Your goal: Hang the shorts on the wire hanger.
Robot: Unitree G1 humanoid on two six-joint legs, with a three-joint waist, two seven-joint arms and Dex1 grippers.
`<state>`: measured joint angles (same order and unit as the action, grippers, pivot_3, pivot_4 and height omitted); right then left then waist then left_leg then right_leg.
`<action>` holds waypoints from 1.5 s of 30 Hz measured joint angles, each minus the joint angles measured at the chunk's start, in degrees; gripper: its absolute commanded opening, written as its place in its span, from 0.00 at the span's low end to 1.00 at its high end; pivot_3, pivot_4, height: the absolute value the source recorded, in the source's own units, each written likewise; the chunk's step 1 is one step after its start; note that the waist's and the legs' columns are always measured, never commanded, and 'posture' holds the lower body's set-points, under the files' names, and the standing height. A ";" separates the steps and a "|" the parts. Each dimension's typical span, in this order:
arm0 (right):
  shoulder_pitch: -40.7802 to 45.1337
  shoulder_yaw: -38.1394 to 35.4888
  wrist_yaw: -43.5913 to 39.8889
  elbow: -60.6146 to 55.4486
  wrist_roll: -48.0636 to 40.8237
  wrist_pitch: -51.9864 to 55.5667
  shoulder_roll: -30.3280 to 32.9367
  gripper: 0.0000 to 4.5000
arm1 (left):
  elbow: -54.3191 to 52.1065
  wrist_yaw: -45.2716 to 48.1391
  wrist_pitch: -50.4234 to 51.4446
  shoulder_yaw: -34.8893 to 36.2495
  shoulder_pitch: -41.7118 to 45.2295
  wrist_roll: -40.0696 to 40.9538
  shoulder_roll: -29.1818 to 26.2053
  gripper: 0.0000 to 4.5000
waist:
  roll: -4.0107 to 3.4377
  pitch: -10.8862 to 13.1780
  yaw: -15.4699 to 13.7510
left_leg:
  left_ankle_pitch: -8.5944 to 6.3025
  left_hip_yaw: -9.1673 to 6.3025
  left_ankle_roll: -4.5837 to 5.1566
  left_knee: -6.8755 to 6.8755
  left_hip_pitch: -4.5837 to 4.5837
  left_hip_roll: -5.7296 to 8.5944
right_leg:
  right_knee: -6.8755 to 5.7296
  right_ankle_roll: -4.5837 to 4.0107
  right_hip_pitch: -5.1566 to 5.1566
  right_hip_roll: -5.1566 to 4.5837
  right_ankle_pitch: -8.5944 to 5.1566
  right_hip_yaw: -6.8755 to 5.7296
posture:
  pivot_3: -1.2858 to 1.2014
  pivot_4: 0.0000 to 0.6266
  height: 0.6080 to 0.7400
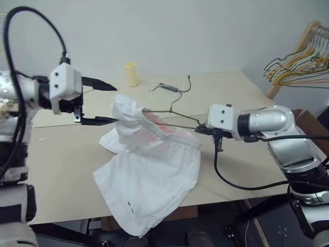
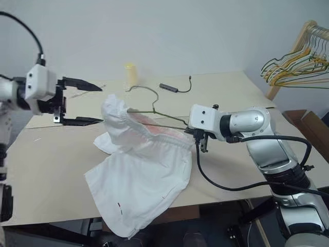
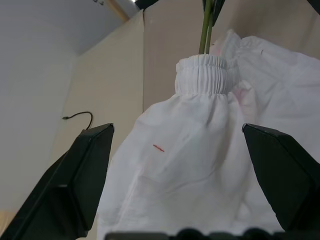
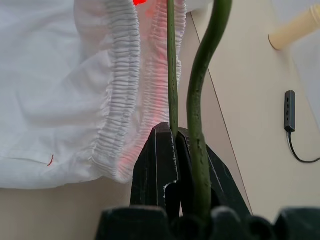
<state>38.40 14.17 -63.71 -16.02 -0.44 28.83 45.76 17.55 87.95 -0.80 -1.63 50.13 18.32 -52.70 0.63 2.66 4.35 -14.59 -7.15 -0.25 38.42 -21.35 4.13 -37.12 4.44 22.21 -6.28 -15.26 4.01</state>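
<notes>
Beige table (image 1: pixel 61 175): the shorts (image 1: pixel 149 170) drape at its centre, waistband half threaded on the wire hanger (image 1: pixel 172 110), which the right gripper (image 1: pixel 201 129) (at three o'clock) clamps; left gripper (image 1: pixel 97 101) gapes at nine. Inserting the hanger's right end remains.

Soft, even light is filling the scene — shadows are lying faint under the shorts (image 1: pixel 149 170) on the surface (image 1: pixel 61 170). Nearby pincer fingers (image 3: pixel 75 180) are blurring slightly — no glare showing.
</notes>
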 measured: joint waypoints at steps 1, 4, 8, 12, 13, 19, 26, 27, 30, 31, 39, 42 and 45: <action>0.14 0.54 -0.01 -0.20 0.17 0.01 0.04 0.00 | 2.09 1.33 -0.61 -1.59 1.61 -0.81 1.00 0.99 | 0.00 0.00 0.16 | 0.00 0.00 0.00 0.00 0.00 0.00 | -0.01 0.00 0.01 0.00 0.00 0.00 | 0.47 0.00 1.00; 0.56 1.36 -0.03 -0.60 0.28 0.11 0.01 0.00 | 7.37 3.78 -5.21 -6.75 4.30 -4.98 2.94 0.99 | 0.00 0.00 1.24 | 0.00 -0.01 0.00 0.00 -0.02 0.00 | -0.01 0.02 0.01 0.00 -0.01 0.01 | 0.47 0.00 1.00; 1.01 2.39 -0.02 -1.15 0.35 0.74 0.06 0.00 | 15.14 4.08 -11.79 -11.93 6.88 -12.24 6.64 0.95 | 0.02 -0.01 2.28 | 0.00 -0.03 0.01 0.01 -0.03 0.00 | -0.02 0.03 0.02 0.00 -0.01 0.01 | 0.47 0.00 1.00; 1.02 3.24 -0.03 -1.65 0.33 2.54 0.06 0.00 | 16.19 4.19 -13.32 -15.23 7.28 -13.72 8.00 0.71 | 0.02 0.00 3.46 | 0.00 -0.06 0.02 0.02 -0.15 -0.02 | -0.02 0.07 0.10 -0.02 -0.04 0.02 | 0.46 0.00 1.00; 1.02 3.25 -0.03 -1.82 0.32 3.09 0.06 0.00 | 16.21 4.02 -13.58 -15.24 7.28 -13.86 8.71 0.64 | 0.02 -0.01 3.62 | 0.00 -0.08 0.02 0.05 -0.17 -0.03 | -0.02 0.08 0.10 -0.03 -0.05 0.02 | 0.46 0.00 1.00; 1.05 3.39 -0.54 -3.25 -0.04 6.32 0.26 0.00 | 16.00 2.15 -12.89 -15.05 6.67 -13.99 10.39 0.20 | 0.02 0.00 4.80 | -0.03 -0.14 0.06 0.24 -0.23 -0.04 | -0.08 0.11 0.10 -0.04 -0.06 0.01 | 0.46 0.00 1.00; 1.10 4.12 -1.58 -4.03 -0.60 7.50 0.79 0.00 | 14.44 1.89 -8.88 -12.88 4.61 -13.12 10.32 0.01 | 0.02 -0.01 5.26 | -0.04 -0.17 0.08 0.32 -0.25 -0.03 | -0.12 0.13 0.08 -0.06 -0.07 0.00 | 0.46 0.00 1.00; 1.10 4.12 -1.72 -4.14 -0.70 7.47 0.88 0.00 | 14.04 1.91 -8.19 -12.41 3.98 -12.58 10.31 0.01 | 0.02 -0.01 5.28 | -0.04 -0.17 0.08 0.32 -0.24 -0.03 | -0.12 0.13 0.08 -0.07 -0.07 0.00 | 0.46 0.00 1.00; 1.07 4.11 -2.13 -4.32 -1.06 6.57 1.13 0.23 | 12.47 1.51 -5.11 -11.38 2.42 -11.51 10.26 0.00 | 0.02 -0.01 5.32 | -0.04 -0.18 0.08 0.32 -0.28 -0.04 | -0.13 0.13 0.10 -0.07 -0.07 0.00 | 0.46 0.00 1.00; 1.06 4.03 -2.05 -4.27 -1.22 6.55 1.13 0.31 | 11.51 1.52 -4.05 -10.75 1.77 -11.14 10.19 0.00 | 0.02 0.00 5.37 | -0.04 -0.18 0.08 0.33 -0.27 -0.04 | -0.14 0.13 0.10 -0.07 -0.07 0.00 | 0.46 0.00 1.00; -2.04 -7.69 3.06 1.97 -4.83 8.09 2.18 0.94 | 6.84 -1.04 0.82 -7.56 -4.72 -9.22 7.05 0.00 | 0.02 -0.01 5.39 | -0.04 -0.19 0.08 0.32 -0.26 -0.03 | -0.18 0.13 0.10 -0.14 -0.07 0.01 | 0.46 0.00 1.00; -6.33 -16.15 6.41 5.55 -7.74 8.82 2.03 0.99 | 5.19 -3.32 2.61 -5.85 -6.52 -9.08 6.52 0.00 | 0.04 -0.02 5.07 | -0.05 -0.19 0.09 0.32 -0.26 -0.01 | -0.17 0.13 0.08 -0.17 -0.07 0.00 | 0.46 0.01 1.00; -12.55 -21.86 8.88 7.13 -10.39 9.17 0.20 0.99 | 4.00 -6.07 4.71 -3.96 -8.16 -9.03 6.40 0.00 | 0.05 -0.02 4.54 | -0.05 -0.19 0.10 0.31 -0.25 -0.03 | -0.22 0.13 0.10 -0.15 -0.07 0.03 | 0.46 0.02 1.00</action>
<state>25.84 -7.68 -54.83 -8.89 -10.83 38.00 45.96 21.55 81.89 3.91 -5.59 41.97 9.29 -46.30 0.68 2.64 8.89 -14.64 -7.33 -0.15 38.73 -21.60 4.10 -37.34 4.56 22.31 -6.43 -15.33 4.04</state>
